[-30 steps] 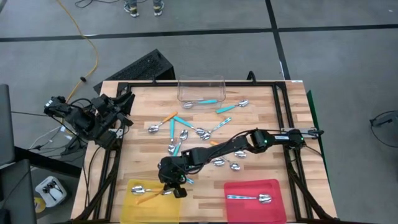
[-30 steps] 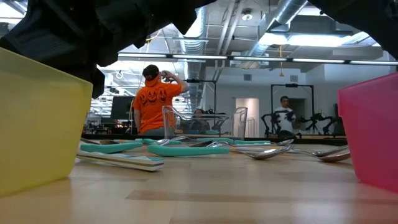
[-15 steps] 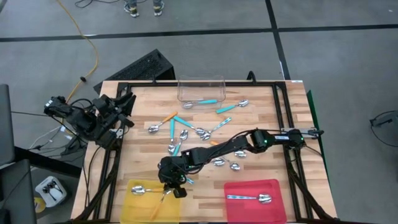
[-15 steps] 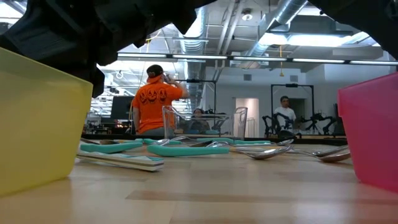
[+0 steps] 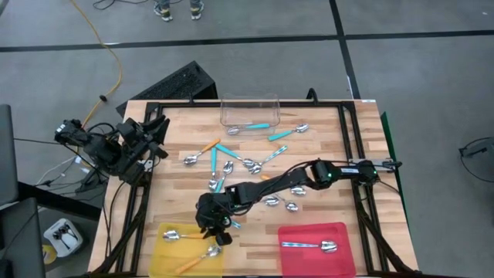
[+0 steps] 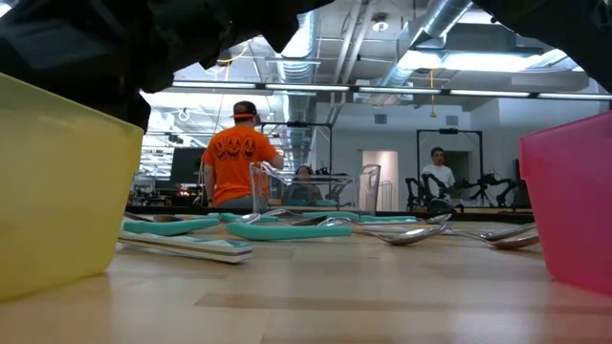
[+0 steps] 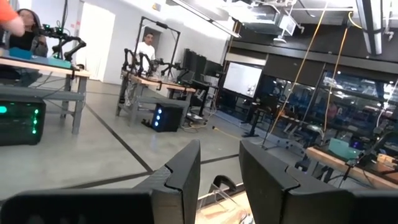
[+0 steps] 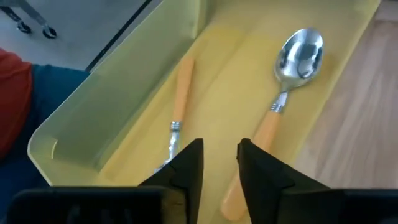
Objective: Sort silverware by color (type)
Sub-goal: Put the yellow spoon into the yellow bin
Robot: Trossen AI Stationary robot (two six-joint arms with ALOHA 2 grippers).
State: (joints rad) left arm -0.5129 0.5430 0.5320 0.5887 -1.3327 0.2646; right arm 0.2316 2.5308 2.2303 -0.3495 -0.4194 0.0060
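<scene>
Spoons with orange handles lie in the yellow tray at the lower left of the overhead frame, two of them: one near the tray's upper edge, the other angled across its right half. The right gripper hangs over that tray's upper right corner, at the end of a dark arm stretched in from the right side of the table. In the right wrist view its fingers stand a little apart with yellow tray floor and the end of an orange handle showing between them; one orange-handled spoon lies just beside one finger, bowl up and away from the gripper, and the second orange-handled spoon lies beside the other finger, its bowl end hidden behind the fingertip. Neither spoon is clamped.

A silver spoon rests in the red tray at lower centre-right. Teal-handled and silver spoons are scattered across the middle of the table, with one teal-handled spoon in the clear tub at the top edge. The low view shows teal handles lying flat on the wood between the yellow and red tray walls.

The left gripper waits off the table's upper left corner; in its wrist view the fingers are parted with nothing between them. A person in an orange shirt stands in the room beyond.
</scene>
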